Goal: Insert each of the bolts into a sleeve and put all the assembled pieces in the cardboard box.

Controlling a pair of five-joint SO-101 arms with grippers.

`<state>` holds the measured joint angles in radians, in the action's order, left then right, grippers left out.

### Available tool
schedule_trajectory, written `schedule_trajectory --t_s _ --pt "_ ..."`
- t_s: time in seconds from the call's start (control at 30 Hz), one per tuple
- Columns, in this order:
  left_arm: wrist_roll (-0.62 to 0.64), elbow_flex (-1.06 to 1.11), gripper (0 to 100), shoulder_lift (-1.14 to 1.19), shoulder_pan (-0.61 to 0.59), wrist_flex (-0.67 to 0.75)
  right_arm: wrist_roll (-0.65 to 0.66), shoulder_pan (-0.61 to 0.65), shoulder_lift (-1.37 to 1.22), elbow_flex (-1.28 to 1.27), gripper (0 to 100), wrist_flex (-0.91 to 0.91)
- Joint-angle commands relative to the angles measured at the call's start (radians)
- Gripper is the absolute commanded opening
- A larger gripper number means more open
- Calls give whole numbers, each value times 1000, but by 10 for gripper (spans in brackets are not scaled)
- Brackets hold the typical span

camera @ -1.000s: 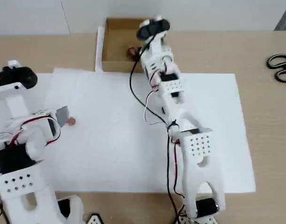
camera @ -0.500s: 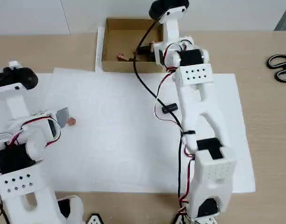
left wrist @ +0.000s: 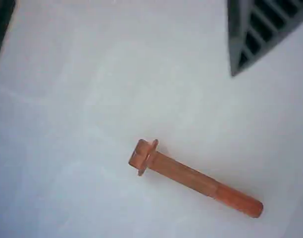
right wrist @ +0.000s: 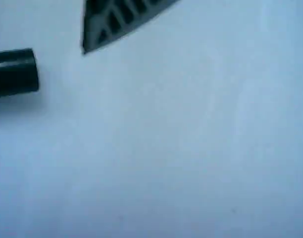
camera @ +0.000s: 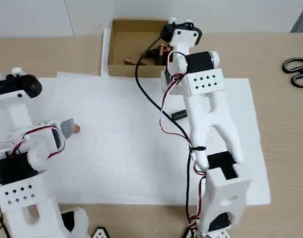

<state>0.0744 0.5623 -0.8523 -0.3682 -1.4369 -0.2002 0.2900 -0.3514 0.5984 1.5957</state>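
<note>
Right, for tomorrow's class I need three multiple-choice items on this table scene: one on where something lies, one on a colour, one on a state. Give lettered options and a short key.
1. In the high view, where do the scissors lie?
A) on the white sheet
B) tucked under the sheet
C) on the bare table, right of the sheet

2. What colour is the bolt on the sheet?
A) copper
B) blue
C) green

3. How is that bolt placed?
A) standing upright on its head
B) lying flat on its side
C) leaning on the scissors

Key: 1 C, the scissors rest on the wood beyond the sheet's right edge. 2 A, the left wrist view shows head and shank copper. 3 B, its whole length lies along the sheet.
</note>
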Motion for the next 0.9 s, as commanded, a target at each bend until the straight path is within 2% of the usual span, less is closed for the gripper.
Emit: schedule_trajectory --t_s 0.0,0.23,0.33,0.5,0.87 --pt "-2 -4 287 -12 -8 -3 -49 1 59 12 162 5" --pt "-2 -4 287 -12 -8 -3 -446 -18 -87 -37 162 2" --pt "-2 -4 287 -12 -8 -3 -543 -16 -159 -34 164 -2" --pt "-2 -2 287 -12 -8 -3 -595 -19 -228 -34 164 -25" --pt "-32 42 287 -12 -8 3 -598 -21 -308 -34 162 -104"
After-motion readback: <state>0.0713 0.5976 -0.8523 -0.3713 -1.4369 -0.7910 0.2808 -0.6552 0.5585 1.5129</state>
